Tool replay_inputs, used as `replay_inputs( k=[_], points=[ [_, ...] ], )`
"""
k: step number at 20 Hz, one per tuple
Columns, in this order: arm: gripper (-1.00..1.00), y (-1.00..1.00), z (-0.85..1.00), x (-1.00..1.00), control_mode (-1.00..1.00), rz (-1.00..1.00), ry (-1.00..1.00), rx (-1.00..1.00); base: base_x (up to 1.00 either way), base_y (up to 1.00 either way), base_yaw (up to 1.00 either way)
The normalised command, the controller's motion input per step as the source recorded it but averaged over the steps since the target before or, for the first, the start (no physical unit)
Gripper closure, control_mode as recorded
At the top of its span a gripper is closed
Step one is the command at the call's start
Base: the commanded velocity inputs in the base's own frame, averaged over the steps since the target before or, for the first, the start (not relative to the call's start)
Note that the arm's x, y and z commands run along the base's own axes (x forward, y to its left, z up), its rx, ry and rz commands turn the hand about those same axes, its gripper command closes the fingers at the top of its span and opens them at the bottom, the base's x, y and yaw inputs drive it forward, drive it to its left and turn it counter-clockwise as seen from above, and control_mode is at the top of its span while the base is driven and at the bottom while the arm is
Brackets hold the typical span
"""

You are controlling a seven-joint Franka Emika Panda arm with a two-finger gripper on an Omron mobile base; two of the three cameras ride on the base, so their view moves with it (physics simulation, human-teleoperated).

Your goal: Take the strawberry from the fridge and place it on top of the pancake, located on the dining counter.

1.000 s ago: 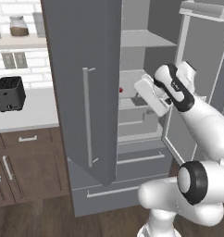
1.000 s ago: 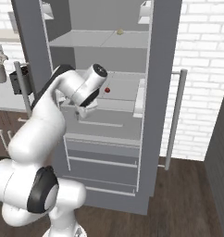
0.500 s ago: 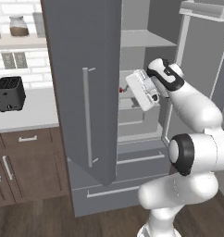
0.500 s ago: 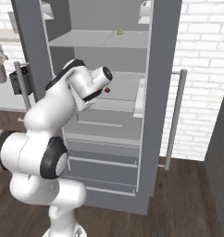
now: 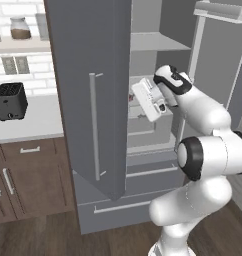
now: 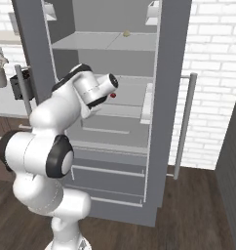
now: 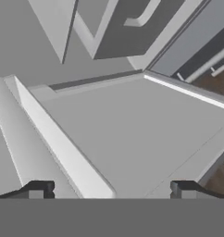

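Note:
The fridge [image 5: 88,75] stands with both grey doors swung open, its pale shelves [image 6: 115,44] bare to view. The strawberry [image 6: 112,95], a tiny red berry, lies on the middle shelf; from the left it peeks out beside the door edge [image 5: 131,98]. My arm reaches into the fridge at that shelf's height, the white hand [image 5: 150,100] just right of the berry. In the hand view my gripper [image 7: 111,189] is open, fingertips [image 7: 37,189] wide apart before the inside of a fridge door, with nothing between them. The pancake and the dining counter are out of view.
A black toaster [image 5: 10,101] sits on the white counter [image 5: 38,120] above brown cabinets [image 5: 28,170]. A small tan lump [image 6: 126,33] lies on the upper shelf. The right door's bar handle [image 6: 181,127] juts out; two drawers [image 6: 110,176] close the fridge's bottom.
The arm has folded inward and carried the hand left and deeper into the fridge, closer to the strawberry. The jaws have stayed wide open.

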Motion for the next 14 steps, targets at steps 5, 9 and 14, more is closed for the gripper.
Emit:
replay_inputs(
  k=[5,9,14],
  points=[
    [-1.0,0.52,-0.22,-0.03,-1.0,0.0,0.0,0.0,0.0,0.0,0.0],
    [-1.0,0.24,-0.28,-0.24,-1.0,0.0,0.0,0.03,0.0,0.0,0.0],
    [-1.0,0.69,-0.15,-0.75,-1.0,0.0,-0.01,0.0,0.0,0.0,0.0]
  ],
)
